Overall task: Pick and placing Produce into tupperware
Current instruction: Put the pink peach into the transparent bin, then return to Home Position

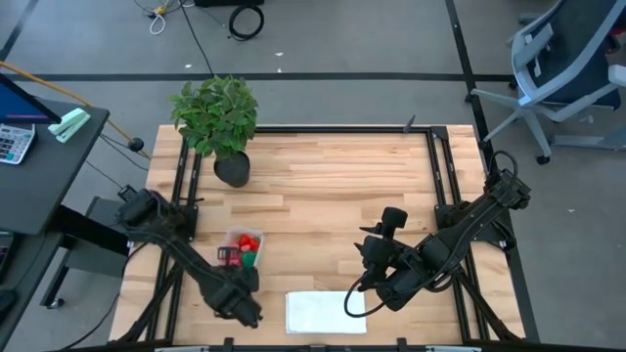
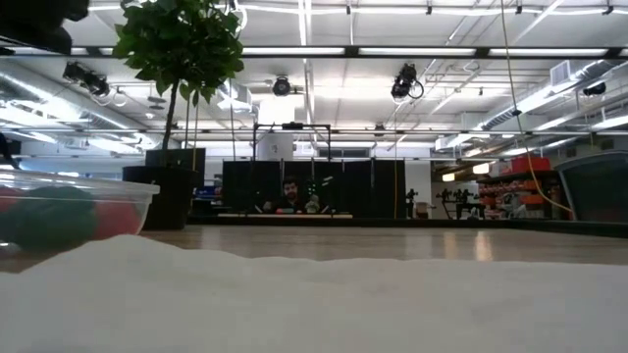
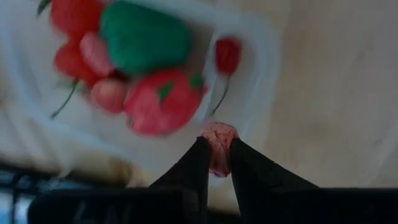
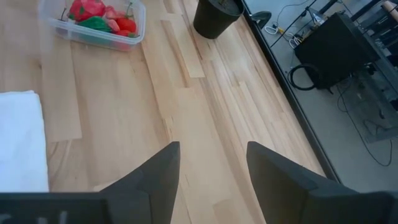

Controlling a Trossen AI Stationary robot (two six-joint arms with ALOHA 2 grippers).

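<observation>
Spanning most of the overhead picture, the wooden table (image 1: 323, 186) carried everything else. The potted plant (image 1: 219, 122) stood near its far left corner, in a dark pot. A flat white sheet (image 1: 325, 312) lay at the near edge, between the two arms. The right arm rested over the table's right half, and the right gripper (image 4: 210, 163) hung above bare wood with its fingers spread apart and nothing between them. The tupperware (image 1: 241, 248) sat left of centre, close to the left arm and well apart from the plant. Inside the tub lay the produce (image 3: 130, 68): several red and pink pieces around one green piece (image 3: 144, 37), a few with thin dark stems. The left gripper (image 3: 216, 163) hovered just over the tub's rim, its fingers pinched on a small pink piece (image 3: 219, 144), held above the tub's edge rather than among the others.
</observation>
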